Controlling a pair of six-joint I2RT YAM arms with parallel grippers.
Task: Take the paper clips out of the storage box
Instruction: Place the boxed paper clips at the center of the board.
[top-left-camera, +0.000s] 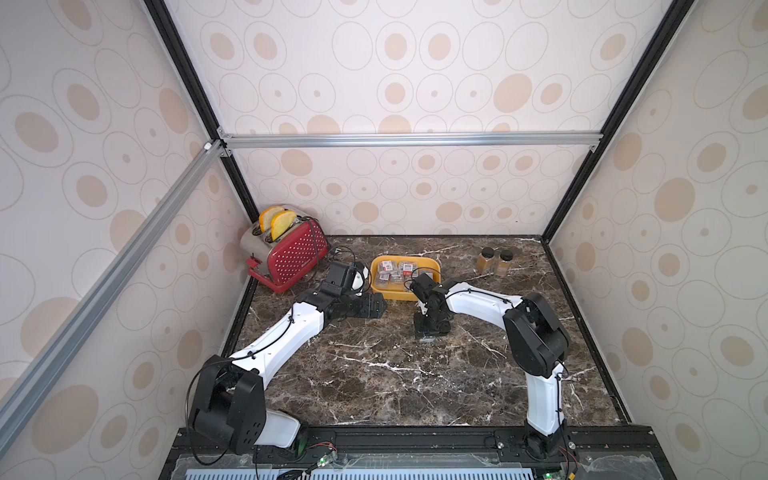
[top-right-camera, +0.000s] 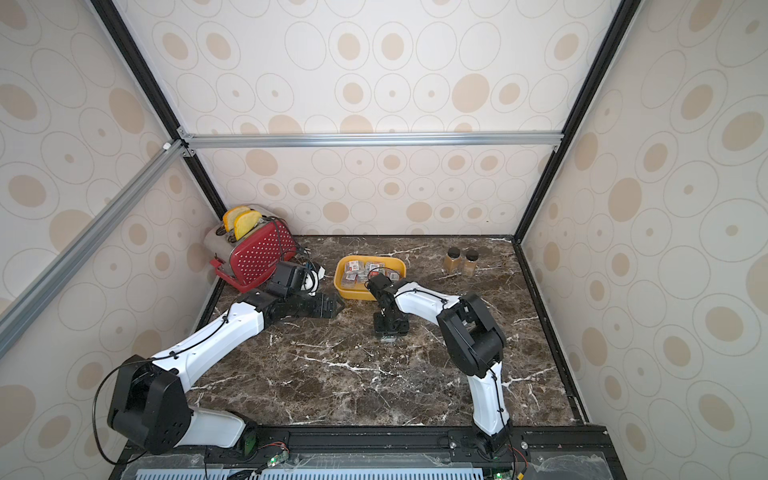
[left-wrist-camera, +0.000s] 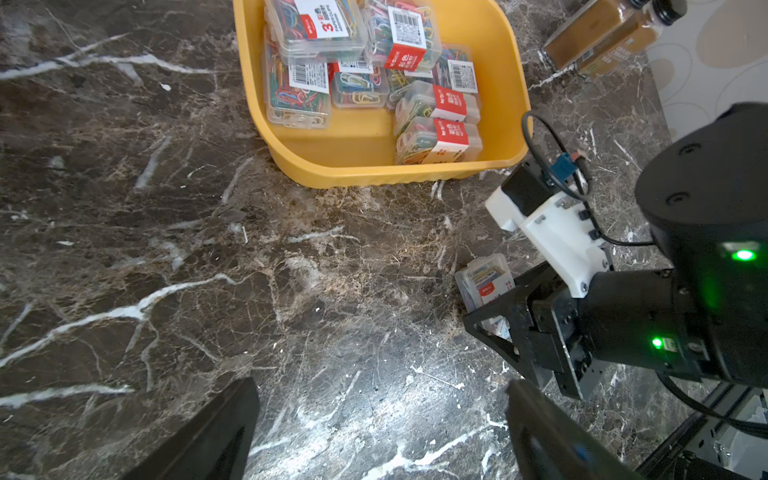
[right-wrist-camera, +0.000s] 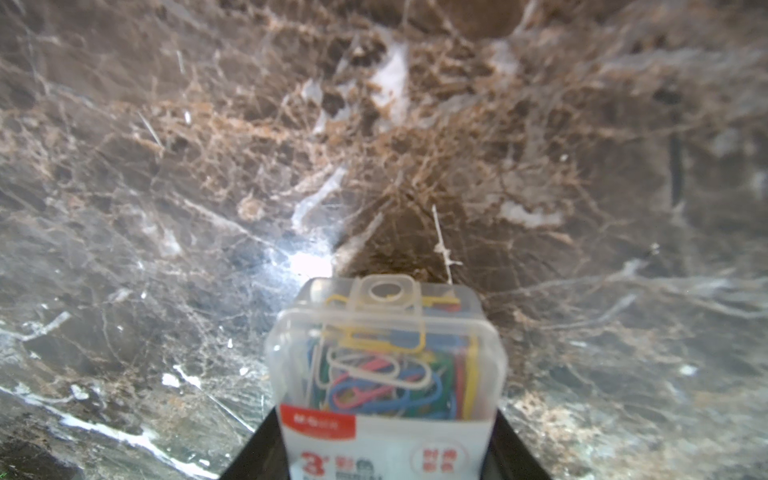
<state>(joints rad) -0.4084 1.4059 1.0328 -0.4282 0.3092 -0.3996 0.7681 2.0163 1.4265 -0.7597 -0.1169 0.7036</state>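
Down over dark marble (top-left-camera: 374, 374) between spotted walls (top-left-camera: 395, 83), left gripper (left-wrist-camera: 382, 384) gapes; right gripper (top-left-camera: 430, 336) releases paper clips (right-wrist-camera: 386, 365).

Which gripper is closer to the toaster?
Left. The left gripper is on the toaster's side of the tub; the right gripper is farther, by the tub's other end, letting go of a clip box.

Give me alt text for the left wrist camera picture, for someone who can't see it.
A yellow tub holds several clear boxes of coloured paper clips on a dark marble table. Outside the tub, the right gripper releases one more clip box. Two brown jars stand farther off.
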